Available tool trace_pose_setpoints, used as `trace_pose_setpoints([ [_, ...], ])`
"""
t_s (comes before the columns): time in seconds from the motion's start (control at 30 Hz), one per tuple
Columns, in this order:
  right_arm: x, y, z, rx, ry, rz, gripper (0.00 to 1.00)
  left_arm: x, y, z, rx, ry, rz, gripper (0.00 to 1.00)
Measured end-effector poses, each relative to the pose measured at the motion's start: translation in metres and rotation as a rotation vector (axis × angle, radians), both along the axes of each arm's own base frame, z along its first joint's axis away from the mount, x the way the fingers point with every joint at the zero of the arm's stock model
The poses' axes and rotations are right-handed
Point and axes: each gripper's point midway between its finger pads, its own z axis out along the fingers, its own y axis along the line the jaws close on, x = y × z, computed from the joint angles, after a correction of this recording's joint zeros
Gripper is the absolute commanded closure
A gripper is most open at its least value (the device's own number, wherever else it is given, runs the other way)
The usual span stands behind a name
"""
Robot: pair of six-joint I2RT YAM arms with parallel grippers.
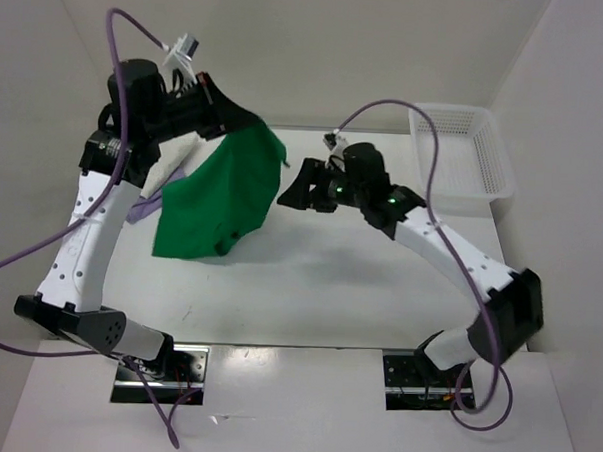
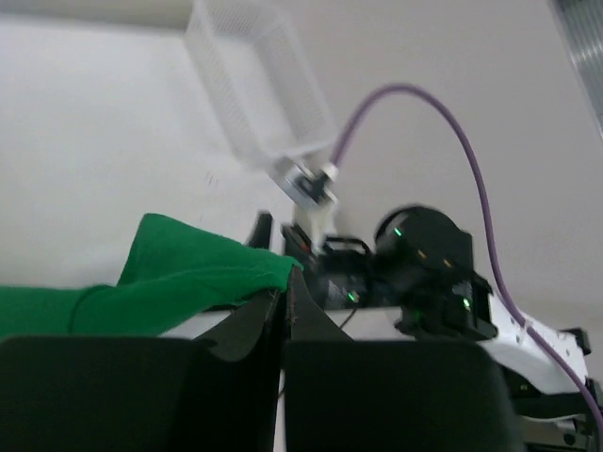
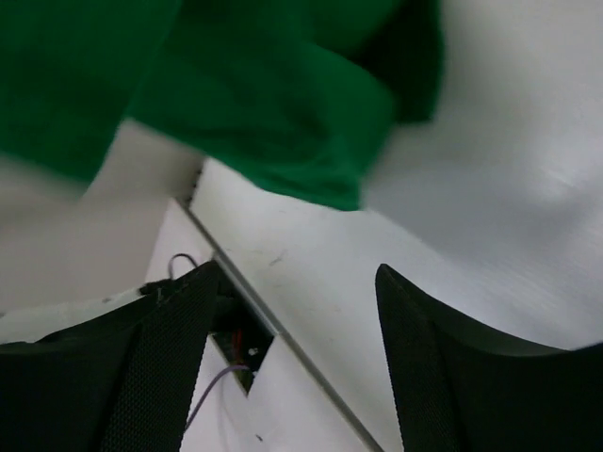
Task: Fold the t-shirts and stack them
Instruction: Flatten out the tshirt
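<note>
The mesh basket (image 1: pixel 461 158) is sitting at two o'clock. The left end effector (image 1: pixel 209 100) is pinching the green t-shirt (image 1: pixel 218 197) at ten o'clock; the right end effector (image 1: pixel 293 189) is standing spread beside it. Only the top view is showing the lavender t-shirt (image 1: pixel 139 216).

The green shirt (image 1: pixel 214 202) is seen as soft, matt cloth, creased into loose folds. The worktop (image 1: pixel 329 277) is finished smooth and white, with a faint sheen and a few small scuffs. The basket (image 1: pixel 465 153) is made of white plastic mesh. The pads (image 3: pixel 160 377) of the right tool (image 3: pixel 292 273) are faced with a finely dimpled, matt black surface. The cable (image 2: pixel 405 89) is sheathed in smooth purple.
</note>
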Motion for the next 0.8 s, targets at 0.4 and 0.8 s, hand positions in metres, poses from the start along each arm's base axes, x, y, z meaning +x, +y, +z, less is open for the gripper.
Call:
trace_pose_setpoints([
  [0.4, -0.032, -0.048, 0.103, 0.105, -0.249, -0.003, 0.13, -0.027, -0.040, 0.097, -0.173, -0.209, -0.084, 1.00],
  [0.8, -0.053, -0.107, -0.066, -0.110, 0.160, -0.325, 0.43, 0.185, -0.215, -0.119, -0.097, 0.133, -0.138, 0.36],
])
